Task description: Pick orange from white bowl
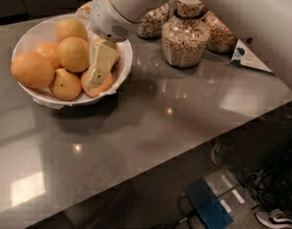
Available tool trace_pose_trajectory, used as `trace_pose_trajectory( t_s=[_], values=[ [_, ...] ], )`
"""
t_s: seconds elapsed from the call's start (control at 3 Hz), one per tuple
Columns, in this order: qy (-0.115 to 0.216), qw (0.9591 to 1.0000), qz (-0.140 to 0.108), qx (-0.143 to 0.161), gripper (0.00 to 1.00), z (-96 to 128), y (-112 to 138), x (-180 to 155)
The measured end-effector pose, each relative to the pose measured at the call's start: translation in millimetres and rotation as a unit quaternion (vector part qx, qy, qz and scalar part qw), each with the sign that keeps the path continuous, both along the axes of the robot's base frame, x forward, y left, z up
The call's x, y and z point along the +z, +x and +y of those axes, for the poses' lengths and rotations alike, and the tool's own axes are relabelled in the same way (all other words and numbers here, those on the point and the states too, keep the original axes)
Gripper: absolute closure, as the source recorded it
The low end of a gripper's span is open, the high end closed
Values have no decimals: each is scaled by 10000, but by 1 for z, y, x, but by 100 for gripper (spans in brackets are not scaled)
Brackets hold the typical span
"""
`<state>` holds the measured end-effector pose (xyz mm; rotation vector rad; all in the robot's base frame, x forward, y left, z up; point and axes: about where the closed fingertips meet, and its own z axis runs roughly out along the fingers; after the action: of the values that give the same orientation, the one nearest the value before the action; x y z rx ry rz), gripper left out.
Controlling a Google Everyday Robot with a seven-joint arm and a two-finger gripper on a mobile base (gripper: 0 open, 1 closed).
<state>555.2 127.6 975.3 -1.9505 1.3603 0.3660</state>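
1. Camera view: the pincer is seen above the bowl, over an orange near the right rim.
2. The pincer is spread.
3. The bowl is set on the tabletop, left of a jar.

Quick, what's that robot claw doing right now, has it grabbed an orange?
The gripper: above the white bowl, over an orange at the bowl's right side; open, not holding it.
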Motion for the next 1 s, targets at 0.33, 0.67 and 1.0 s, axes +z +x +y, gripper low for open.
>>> trace_pose_trajectory(
  t_s=[0.33, 0.67, 1.0],
  values=[
    [-285, 9992, -259, -95, 0, 7, 17, -2],
    [-285, 9992, -259, -94, 0, 7, 17, -2],
    [-285, 9992, -259, -94, 14, 7, 17, -2]
  ],
)
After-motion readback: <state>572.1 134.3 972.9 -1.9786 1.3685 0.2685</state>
